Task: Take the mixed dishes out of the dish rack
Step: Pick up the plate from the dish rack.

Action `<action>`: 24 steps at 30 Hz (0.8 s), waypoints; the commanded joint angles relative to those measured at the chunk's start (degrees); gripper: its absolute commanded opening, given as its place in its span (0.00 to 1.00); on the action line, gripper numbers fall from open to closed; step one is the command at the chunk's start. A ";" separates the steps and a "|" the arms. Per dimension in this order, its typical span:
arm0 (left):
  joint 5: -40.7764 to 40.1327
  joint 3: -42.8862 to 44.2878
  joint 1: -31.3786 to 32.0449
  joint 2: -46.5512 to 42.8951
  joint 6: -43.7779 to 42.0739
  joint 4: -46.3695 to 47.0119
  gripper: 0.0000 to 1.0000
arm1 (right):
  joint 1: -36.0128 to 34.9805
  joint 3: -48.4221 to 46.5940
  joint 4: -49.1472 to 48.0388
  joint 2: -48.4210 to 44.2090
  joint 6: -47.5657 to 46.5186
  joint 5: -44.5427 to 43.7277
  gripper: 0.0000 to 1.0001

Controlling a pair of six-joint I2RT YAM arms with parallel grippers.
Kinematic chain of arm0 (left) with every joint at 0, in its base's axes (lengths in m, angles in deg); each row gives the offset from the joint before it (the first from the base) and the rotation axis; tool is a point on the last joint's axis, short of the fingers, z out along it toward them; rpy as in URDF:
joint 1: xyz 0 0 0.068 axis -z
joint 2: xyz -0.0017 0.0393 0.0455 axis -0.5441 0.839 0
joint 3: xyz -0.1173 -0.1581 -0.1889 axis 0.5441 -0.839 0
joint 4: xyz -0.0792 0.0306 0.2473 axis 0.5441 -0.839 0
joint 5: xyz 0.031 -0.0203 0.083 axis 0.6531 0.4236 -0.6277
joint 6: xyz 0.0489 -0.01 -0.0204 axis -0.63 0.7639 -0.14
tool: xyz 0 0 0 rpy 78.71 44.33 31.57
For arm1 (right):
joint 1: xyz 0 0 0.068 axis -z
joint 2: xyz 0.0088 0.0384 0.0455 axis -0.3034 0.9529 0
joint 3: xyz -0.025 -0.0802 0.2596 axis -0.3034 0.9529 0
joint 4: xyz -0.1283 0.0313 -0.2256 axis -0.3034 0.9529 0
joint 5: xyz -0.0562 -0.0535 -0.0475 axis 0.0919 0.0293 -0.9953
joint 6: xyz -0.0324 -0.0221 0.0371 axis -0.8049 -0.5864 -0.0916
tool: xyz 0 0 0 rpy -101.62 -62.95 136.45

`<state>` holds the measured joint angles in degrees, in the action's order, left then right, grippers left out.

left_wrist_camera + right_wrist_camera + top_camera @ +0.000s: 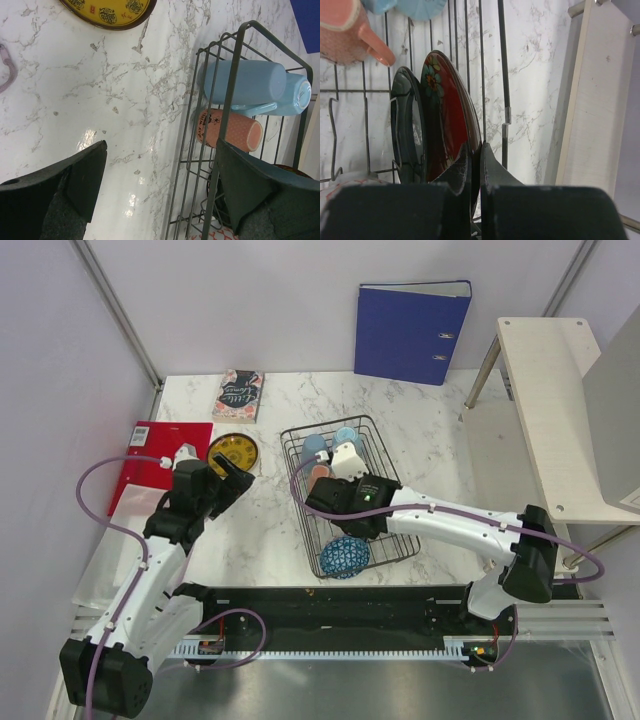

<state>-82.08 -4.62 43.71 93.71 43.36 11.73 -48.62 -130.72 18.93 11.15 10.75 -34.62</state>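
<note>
The black wire dish rack [385, 465] stands mid-table. It holds blue mugs [330, 443], a salmon-orange cup [342, 30], a black shallow dish [406, 125], a dark red flowered plate [445, 110] standing on edge, and the blue net-patterned bowl [345, 557] at its near end. My right gripper [475, 152] is inside the rack [502, 75], shut on the red plate's rim. The yellow-and-red plate [232, 452] lies on the table left of the rack. My left gripper [160, 170] is open and empty beside the rack's left wall [227, 100]. Past that wall lie a blue mug [245, 82] and the salmon cup [232, 131].
A blue binder [412, 330] stands against the back wall. A book [238, 395] and a red folder [150, 455] lie at the back left. A white shelf on metal legs [560, 410] stands to the right.
</note>
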 commanded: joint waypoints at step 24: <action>20.70 -1.80 0.07 -4.35 0.74 18.16 1.00 | 0.97 11.13 -29.56 -31.75 1.95 13.46 0.00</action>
<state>-73.94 -3.99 43.71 91.74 43.22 17.41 -49.19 -128.14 9.18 -13.48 11.53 -31.23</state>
